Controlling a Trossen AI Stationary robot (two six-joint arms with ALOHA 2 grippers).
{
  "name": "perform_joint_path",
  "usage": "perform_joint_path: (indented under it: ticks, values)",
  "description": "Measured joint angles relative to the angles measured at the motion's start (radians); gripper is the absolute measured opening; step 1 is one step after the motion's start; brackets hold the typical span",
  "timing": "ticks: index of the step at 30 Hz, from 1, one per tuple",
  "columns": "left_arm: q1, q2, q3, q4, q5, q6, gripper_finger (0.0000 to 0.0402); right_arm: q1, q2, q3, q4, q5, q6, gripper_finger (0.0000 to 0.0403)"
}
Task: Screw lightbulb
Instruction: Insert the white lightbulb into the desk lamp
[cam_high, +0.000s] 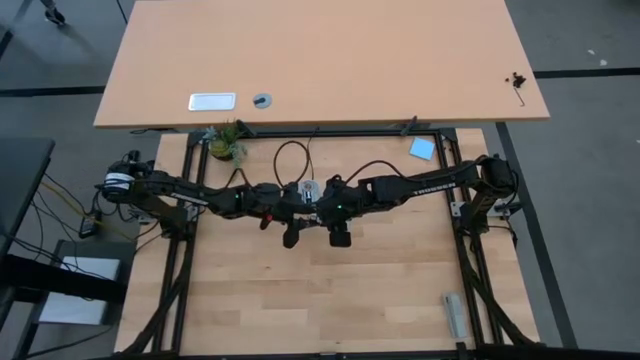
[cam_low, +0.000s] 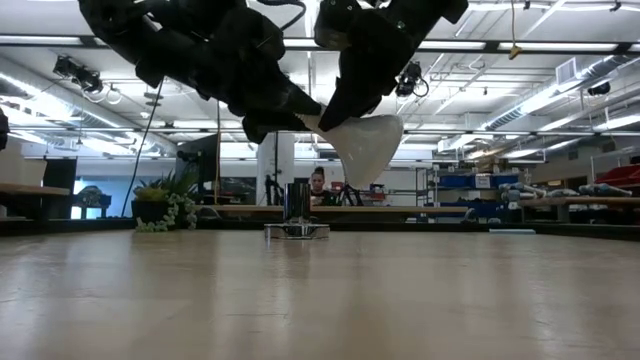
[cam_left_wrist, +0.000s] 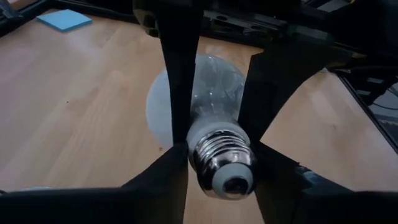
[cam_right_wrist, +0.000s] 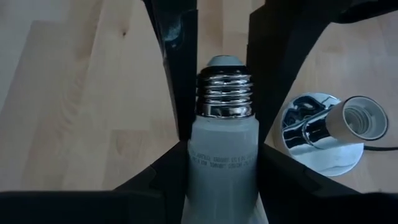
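Observation:
The lightbulb (cam_low: 365, 145), white with a silvery screw base, hangs above the middle of the table, and both grippers meet on it. My left gripper (cam_left_wrist: 222, 155) comes from the table's left and is shut on the base end. My right gripper (cam_right_wrist: 224, 149) slants down from the right and is shut on the white part. The socket (cam_right_wrist: 351, 121) stands upright on a round silver disc (cam_right_wrist: 311, 146), which rests flat on the table (cam_low: 297, 228) beyond the bulb. My left gripper pinches the bulb's threaded screw base (cam_left_wrist: 202, 152) between its two fingers (cam_left_wrist: 165, 183), one on each side. The fingers come from the table's left, almost level, along the bulb's axis. The base tip points back at the wrist. My right gripper pinches the white neck (cam_right_wrist: 208, 158), just behind the screw base, between its two fingers (cam_right_wrist: 155, 186). It comes slanting down from the table's right. The bulb is lifted clear of the table and tilted, its globe (cam_low: 370, 150) lower and its base toward the left arm.
A black cord (cam_high: 285, 150) loops from the socket toward the far edge. A small potted plant (cam_high: 225, 142) stands far left and a blue pad (cam_high: 422, 149) far right. A grey object (cam_high: 455, 315) lies near the front right corner. The near half of the tabletop (cam_high: 320, 290) is bare wood.

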Motion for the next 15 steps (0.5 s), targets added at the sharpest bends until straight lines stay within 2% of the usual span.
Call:
perform_joint_path:
  ticks: [3,9,15]
  values:
    - [0.000,0.000,0.000,0.002,-0.014,0.001,0.0123,0.000,0.000,0.000,-0.002,0.007,-0.003,0.0180]
    - [0.000,-0.001,0.001,0.036,-0.050,0.004,0.0122,0.000,-0.021,0.000,-0.005,0.070,-0.016,0.0203]
    - [0.014,-0.004,0.005,0.143,-0.070,0.017,0.0122,0.001,-0.112,-0.002,-0.024,0.142,-0.030,0.0219]
